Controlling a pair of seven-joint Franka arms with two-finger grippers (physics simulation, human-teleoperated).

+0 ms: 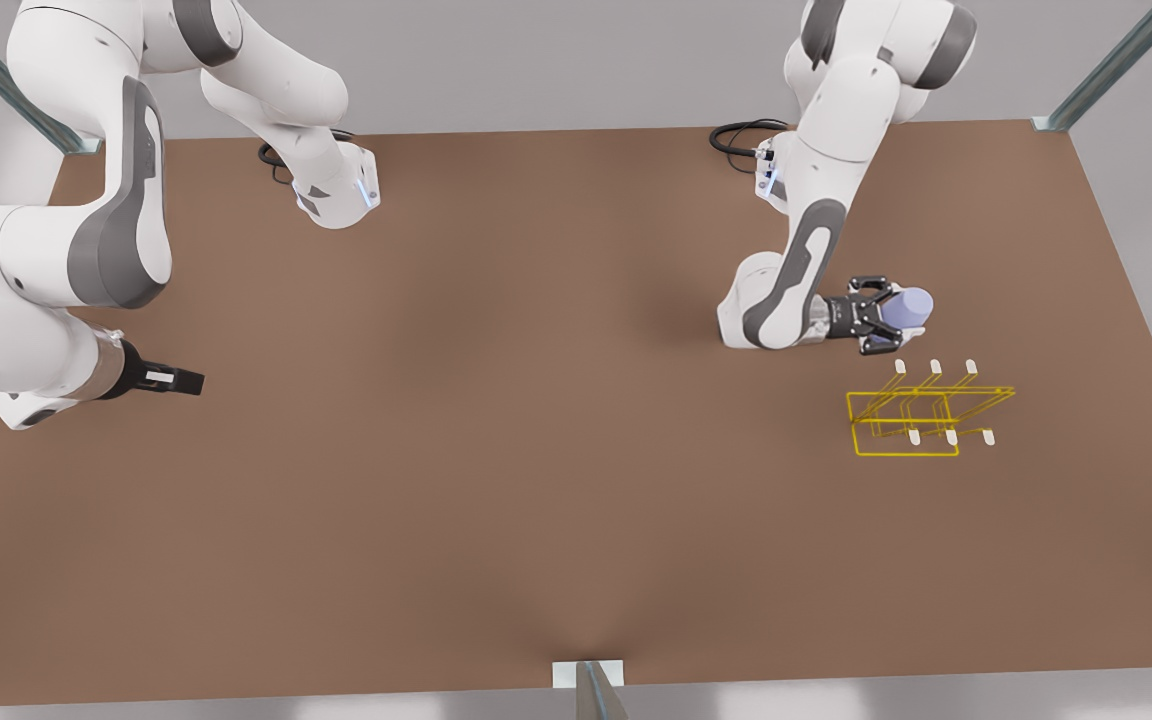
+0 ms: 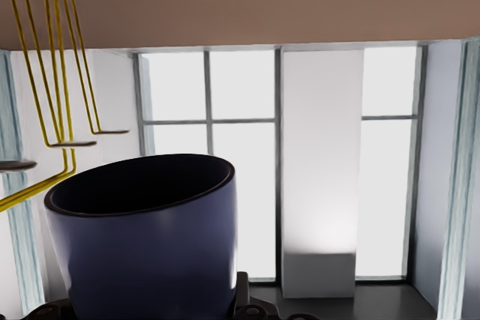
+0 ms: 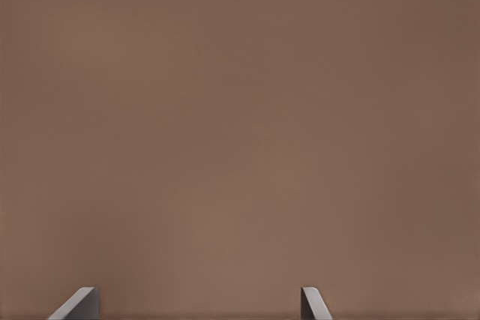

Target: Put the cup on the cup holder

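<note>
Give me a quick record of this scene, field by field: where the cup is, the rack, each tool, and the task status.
cup: lavender-blue, upside down in the left tool, above the table
cup holder: yellow wire rack, white-tipped pegs, on the brown table, just nearer the camera than the cup
left tool: shut on the cup
right tool: open, waiting at the front view's left
status: cup not yet on a peg

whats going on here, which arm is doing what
The left gripper, on the front view's right, is shut on the lavender-blue cup, holding it upside down just beyond the yellow wire cup holder. The cup is not on a peg yet; its open mouth faces down toward the table, with the rack's pegs close beside it. The right gripper waits open over bare table on the front view's left.
</note>
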